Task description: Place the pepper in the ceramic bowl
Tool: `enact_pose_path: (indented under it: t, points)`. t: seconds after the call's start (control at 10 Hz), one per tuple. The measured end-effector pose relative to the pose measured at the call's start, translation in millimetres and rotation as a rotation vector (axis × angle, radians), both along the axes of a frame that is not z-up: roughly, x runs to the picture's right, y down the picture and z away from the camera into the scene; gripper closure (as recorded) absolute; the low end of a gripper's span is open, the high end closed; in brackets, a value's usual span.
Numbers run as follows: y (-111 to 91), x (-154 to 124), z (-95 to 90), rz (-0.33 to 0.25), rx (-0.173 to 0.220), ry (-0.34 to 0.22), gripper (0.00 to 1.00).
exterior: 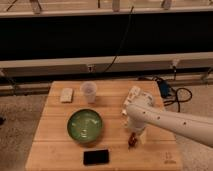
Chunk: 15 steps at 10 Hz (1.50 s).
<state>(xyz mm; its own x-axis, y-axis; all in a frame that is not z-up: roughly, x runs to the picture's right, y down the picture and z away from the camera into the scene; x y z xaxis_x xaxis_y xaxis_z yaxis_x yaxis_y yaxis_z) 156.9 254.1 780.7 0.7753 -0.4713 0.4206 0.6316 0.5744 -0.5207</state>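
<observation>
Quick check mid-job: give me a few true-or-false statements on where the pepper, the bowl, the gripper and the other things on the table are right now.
1. The pepper lies inside the ceramic bowl. False: it is on the table, to the right of the bowl.
2. The gripper is down at the pepper, near the table's front right. True.
3. A clear cup stands behind the bowl. True.
4. The black phone lies behind the cup. False: it lies in front of the bowl, by the table's front edge.
</observation>
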Motion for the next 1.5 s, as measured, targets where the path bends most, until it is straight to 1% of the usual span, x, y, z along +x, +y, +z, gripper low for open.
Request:
enact_pose_path:
  t: [0.4,1.0,1.2,1.5]
  points:
    - [6,2,7.1,-0.016,-0.004,-0.015,0.2]
    - [10,3,12.1,-0.031,-0.002,-0.031,0.2]
    - [11,3,13.0,-0.045,-0.003,-0.043,0.2]
    - [12,3,14.0,-0.044,-0.004,-0.044,0.2]
